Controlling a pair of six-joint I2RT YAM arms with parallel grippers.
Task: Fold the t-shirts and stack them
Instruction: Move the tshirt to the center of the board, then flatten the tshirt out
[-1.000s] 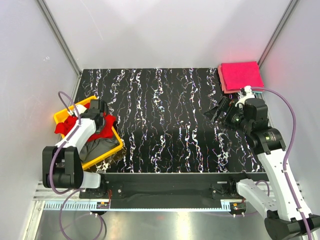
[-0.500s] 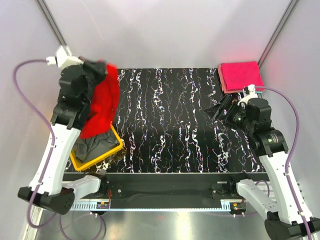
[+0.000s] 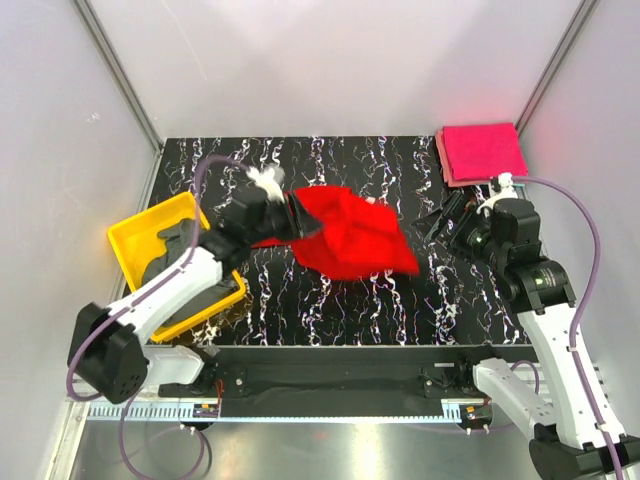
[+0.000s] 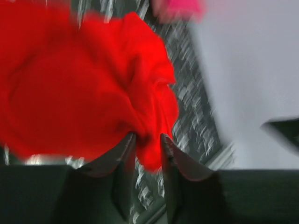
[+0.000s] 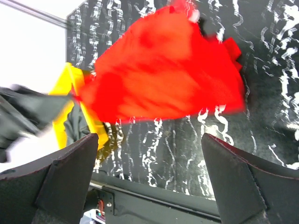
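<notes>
While the left gripper [image 3: 296,222] reaches over the black white-veined marbled tabletop [image 3: 350,300], its two fingers [image 4: 125,154] are opening, letting go of the one bright red soft cloth t-shirt [image 3: 350,238]. That shirt is spread out and motion-blurred over the middle of the table, between the two arms. Whether any of it touches the surface cannot be told.

At the right side, the right gripper [image 3: 438,222] points toward the shirt. Its two fingers [image 5: 70,182] are spread wide with nothing between them.

One rectangular yellow plastic tray [image 3: 125,240] sits at the left edge of the table, and one crumpled dark grey cloth shirt [image 3: 185,285] lies inside it. One neat stack of folded magenta-pink cloth shirts [image 3: 482,152] rests at the far right corner. How many shirts make up that stack cannot be counted from above.
</notes>
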